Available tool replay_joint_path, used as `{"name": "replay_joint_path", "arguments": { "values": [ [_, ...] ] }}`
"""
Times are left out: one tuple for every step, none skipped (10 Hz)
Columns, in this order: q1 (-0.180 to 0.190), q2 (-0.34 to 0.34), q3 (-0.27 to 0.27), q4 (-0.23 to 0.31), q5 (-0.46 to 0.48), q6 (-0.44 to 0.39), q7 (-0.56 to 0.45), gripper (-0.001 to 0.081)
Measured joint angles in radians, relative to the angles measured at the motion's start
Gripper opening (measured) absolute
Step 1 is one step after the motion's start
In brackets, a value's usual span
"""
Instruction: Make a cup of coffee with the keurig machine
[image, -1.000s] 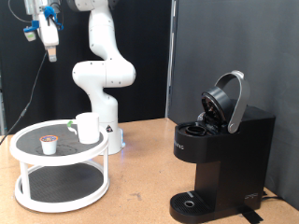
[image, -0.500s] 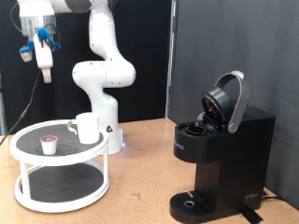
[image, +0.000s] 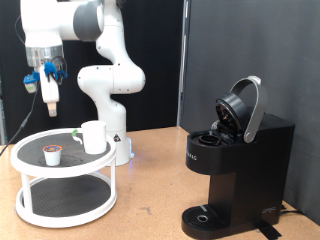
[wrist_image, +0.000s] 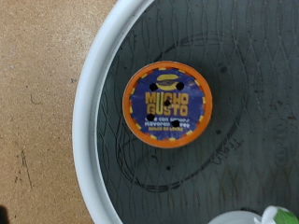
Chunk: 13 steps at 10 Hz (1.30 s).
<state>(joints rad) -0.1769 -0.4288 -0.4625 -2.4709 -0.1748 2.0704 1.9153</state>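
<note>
While gripper (image: 49, 103) hovers, pod (wrist_image: 171, 101) w/ cup (image: 94, 137)

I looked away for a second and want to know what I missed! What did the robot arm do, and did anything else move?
The gripper came down toward the white round stand, and now hangs above the coffee pod, which is near the middle of the wrist view. It took hold of nothing and let go of nothing. The cup, the pod and the keurig machine, with its lid up, stayed as they were.
</note>
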Motion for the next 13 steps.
{"name": "replay_joint_path", "arguments": {
  "values": [
    [-0.003, 0.011, 0.001, -0.023, -0.008, 0.044, 0.012, 0.0734],
    [-0.005, 0.02, 0.001, -0.047, -0.014, 0.089, 0.022, 0.0734],
    [-0.007, 0.029, 0.001, -0.068, -0.02, 0.127, 0.028, 0.0734],
    [-0.008, 0.039, 0.001, -0.086, -0.027, 0.16, 0.033, 0.0734],
    [-0.009, 0.048, 0.001, -0.1, -0.029, 0.189, 0.034, 0.0734],
    [-0.012, 0.057, 0.0, -0.112, -0.031, 0.216, 0.034, 0.0734],
    [-0.014, 0.069, 0.0, -0.12, -0.033, 0.239, 0.034, 0.0734],
    [-0.018, 0.081, 0.0, -0.124, -0.036, 0.26, 0.035, 0.0734],
    [-0.022, 0.097, 0.0, -0.126, -0.042, 0.277, 0.036, 0.0734],
    [-0.027, 0.113, 0.0, -0.128, -0.049, 0.298, 0.036, 0.0734],
    [-0.032, 0.13, 0.0, -0.13, -0.053, 0.316, 0.036, 0.0734],
    [-0.035, 0.146, 0.0, -0.131, -0.055, 0.334, 0.036, 0.0734],
    [-0.037, 0.16, 0.0, -0.132, -0.055, 0.347, 0.036, 0.0734]
  ]
}}
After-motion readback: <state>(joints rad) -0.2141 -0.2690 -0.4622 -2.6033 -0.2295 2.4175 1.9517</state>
